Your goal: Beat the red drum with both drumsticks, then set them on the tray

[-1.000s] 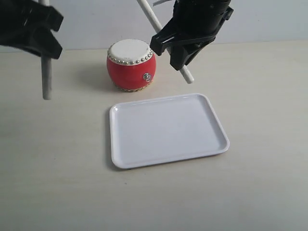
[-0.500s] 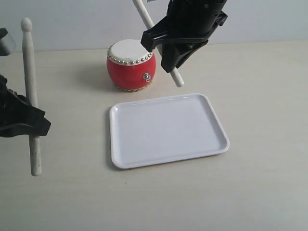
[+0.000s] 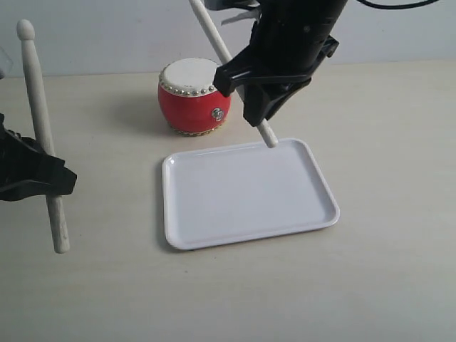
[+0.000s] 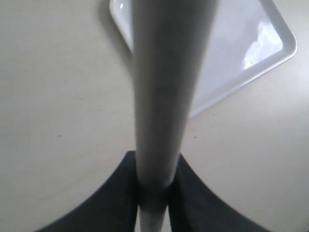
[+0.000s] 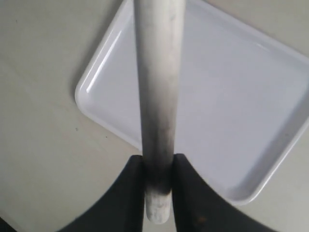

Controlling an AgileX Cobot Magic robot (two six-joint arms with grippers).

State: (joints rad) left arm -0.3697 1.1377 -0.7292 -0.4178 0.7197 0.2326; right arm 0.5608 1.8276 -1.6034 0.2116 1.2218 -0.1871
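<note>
The red drum with its cream top stands at the back of the table, just behind the white tray. My left gripper is well above the table at the far left, shut on one pale drumstick held nearly upright, rounded tip up. That stick fills the left wrist view between the jaws of the left gripper. My right gripper hangs beside the drum, shut on the other drumstick, slanted with its lower end over the tray's far rim. In the right wrist view this stick crosses above the tray, clamped by the right gripper.
The pale tabletop stretches around the tray and drum. A light wall runs along the table's back edge. The tray's corner shows past the left stick.
My left arm dropped lower at the far left, still well above the table, keeping its stick nearly upright. My right gripper came down and forward, bringing its stick's lower end over the tray's far rim.
</note>
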